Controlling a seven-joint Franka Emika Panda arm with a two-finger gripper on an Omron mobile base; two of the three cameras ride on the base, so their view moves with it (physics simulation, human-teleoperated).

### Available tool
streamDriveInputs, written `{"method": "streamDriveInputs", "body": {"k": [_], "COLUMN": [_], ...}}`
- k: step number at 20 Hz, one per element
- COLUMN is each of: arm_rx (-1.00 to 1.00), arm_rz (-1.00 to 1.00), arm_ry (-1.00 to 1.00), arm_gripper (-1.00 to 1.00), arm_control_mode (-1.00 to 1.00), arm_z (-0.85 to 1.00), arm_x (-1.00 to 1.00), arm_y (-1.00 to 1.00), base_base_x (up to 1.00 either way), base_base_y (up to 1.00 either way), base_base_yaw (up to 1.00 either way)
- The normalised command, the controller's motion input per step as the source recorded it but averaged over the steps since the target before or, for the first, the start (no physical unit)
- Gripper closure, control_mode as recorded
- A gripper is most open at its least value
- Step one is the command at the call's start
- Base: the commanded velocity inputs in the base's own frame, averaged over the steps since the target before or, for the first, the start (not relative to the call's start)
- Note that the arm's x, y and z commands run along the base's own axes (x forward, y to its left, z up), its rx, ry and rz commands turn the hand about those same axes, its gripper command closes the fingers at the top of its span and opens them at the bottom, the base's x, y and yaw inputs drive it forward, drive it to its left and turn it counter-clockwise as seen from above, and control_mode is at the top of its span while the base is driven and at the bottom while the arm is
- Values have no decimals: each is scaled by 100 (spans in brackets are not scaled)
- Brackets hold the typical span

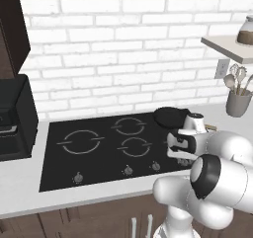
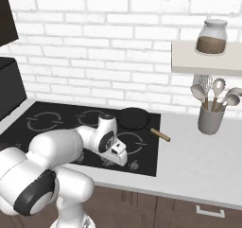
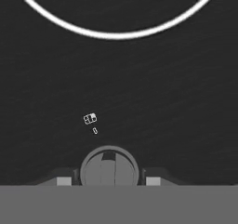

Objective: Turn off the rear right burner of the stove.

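Landmark is the knob (image 3: 109, 166) at the bottom centre of the hand view, a round grey dial with a flat ridge across its face, the ridge running straight away from the camera toward the ring mark above. The gripper (image 3: 109, 181) sits right at it: one dark fingertip (image 3: 64, 180) on each side of the dial, spread wide enough to straddle it, and a thin dark gap seems to show on both sides, so I judge the jaws spread and not yet pinching, though contact is hard to rule out. Just beyond the knob, a tiny white burner diagram (image 3: 90, 119) is printed on the glass of the stove (image 1: 59, 175). Farther on, a bright ring arc (image 3: 116, 32) marks the front right burner. In the left base view the hand hangs low over the stove's front right edge, where the knob row runs. Farthest from the knob, behind that ring and toward the brick wall, the rear right burner (image 1: 170, 116) lies under a dark pan (image 2: 133, 118) with a wooden handle. The dial is dead ahead between the fingers; closing and twisting should be what comes next.
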Motion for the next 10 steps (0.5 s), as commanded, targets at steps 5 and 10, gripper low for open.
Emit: {"method": "streamDriveInputs", "body": {"k": [5,10], "arm_rx": [0,0], "arm_rz": [-77,-86], "arm_ry": [0,-2], "arm_gripper": [100,100], "arm_control_mode": [-100,-100], "arm_z": [-4,-9], "arm_x": [0,0], "arm_y": [0,3], "base_base_x": [0,0], "base_base_y": [0,0], "base_base_yaw": [0,0]}}
